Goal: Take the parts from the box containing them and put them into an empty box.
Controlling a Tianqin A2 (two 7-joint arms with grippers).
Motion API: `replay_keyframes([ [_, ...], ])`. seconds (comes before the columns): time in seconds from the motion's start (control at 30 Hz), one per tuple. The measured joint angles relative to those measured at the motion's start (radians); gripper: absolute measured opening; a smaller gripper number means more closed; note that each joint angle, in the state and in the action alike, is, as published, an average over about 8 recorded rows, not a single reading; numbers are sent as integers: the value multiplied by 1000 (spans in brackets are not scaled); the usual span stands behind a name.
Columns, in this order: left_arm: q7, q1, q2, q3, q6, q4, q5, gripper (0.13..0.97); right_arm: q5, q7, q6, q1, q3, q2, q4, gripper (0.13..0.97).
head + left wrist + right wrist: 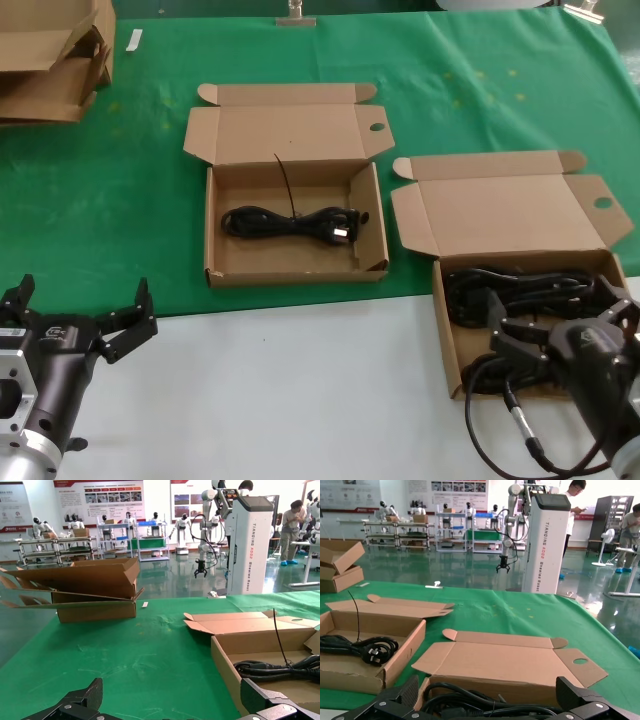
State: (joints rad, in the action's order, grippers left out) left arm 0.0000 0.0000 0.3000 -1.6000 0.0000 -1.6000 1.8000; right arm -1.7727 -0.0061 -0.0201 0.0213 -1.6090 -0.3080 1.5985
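The box containing the parts (441, 330) lies open at the right, lid (510, 210) folded back, with black cable bundles (515, 288) piled inside. My right gripper (560, 315) hovers over that pile, open, with nothing between its jaws. In the right wrist view the cables (470, 700) lie just under the gripper (487, 695). The other box (290, 272), with a holed inner flap (365, 215), sits mid-table and holds one cable bundle (290, 222), also visible as the bundle (280, 667). My left gripper (82, 300) idles open at the front left.
Open cartons (50, 60) are stacked at the back left corner of the green mat. A thin black tie (283, 180) sticks up from the bundle in the middle box. A white strip of table (280, 390) runs along the front edge.
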Motion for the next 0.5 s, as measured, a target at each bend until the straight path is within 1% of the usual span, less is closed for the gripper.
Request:
replay_keyframes([
  [0.5,0,0,0,0,0,0,0,966,0,0,0,0,0,0,0,966],
])
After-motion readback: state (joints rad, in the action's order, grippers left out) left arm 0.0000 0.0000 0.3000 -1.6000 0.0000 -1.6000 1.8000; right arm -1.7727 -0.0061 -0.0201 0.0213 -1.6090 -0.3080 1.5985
